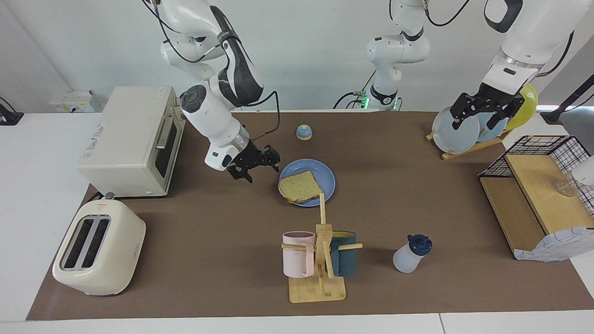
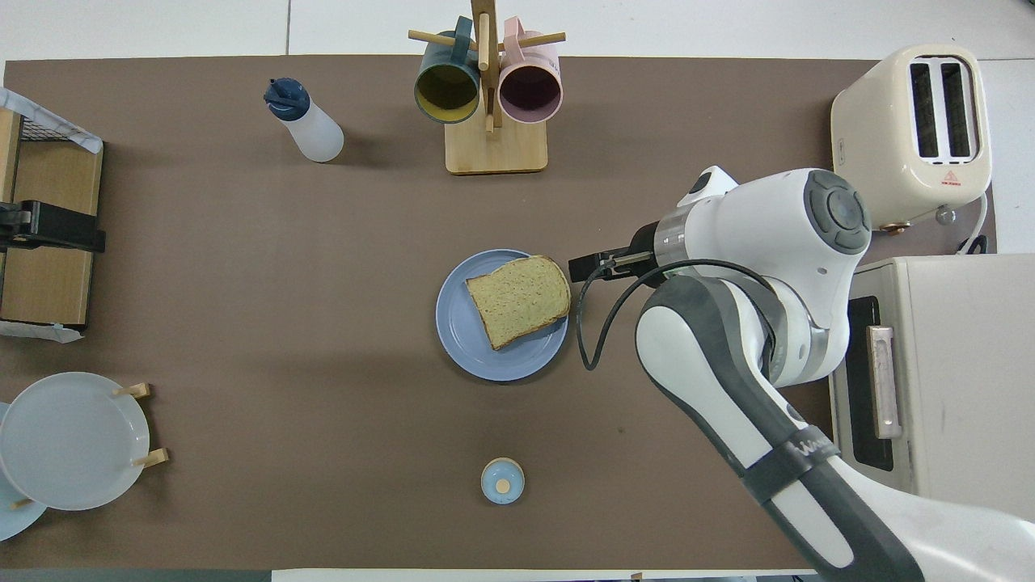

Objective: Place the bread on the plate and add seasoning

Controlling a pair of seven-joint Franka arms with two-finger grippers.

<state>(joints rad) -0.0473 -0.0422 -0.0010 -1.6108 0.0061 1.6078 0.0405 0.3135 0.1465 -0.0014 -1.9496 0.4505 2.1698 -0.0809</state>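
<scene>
1 slice of bread (image 1: 300,186) sits on your plate (image 1: 325,178), right gripper (image 1: 254,165) spread empty beside it, left gripper (image 1: 482,111) spread by the wooden crate (image 1: 466,147), seasoning (image 1: 410,254) by the mug stand (image 1: 319,283).

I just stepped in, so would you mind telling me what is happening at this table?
The bread already lies on the plate at mid-table. The right gripper hangs open and empty beside the plate, toward the oven. The seasoning stands untouched beside the mug rack, so seasoning is not yet added. The left gripper waits open by the wooden crate.
</scene>
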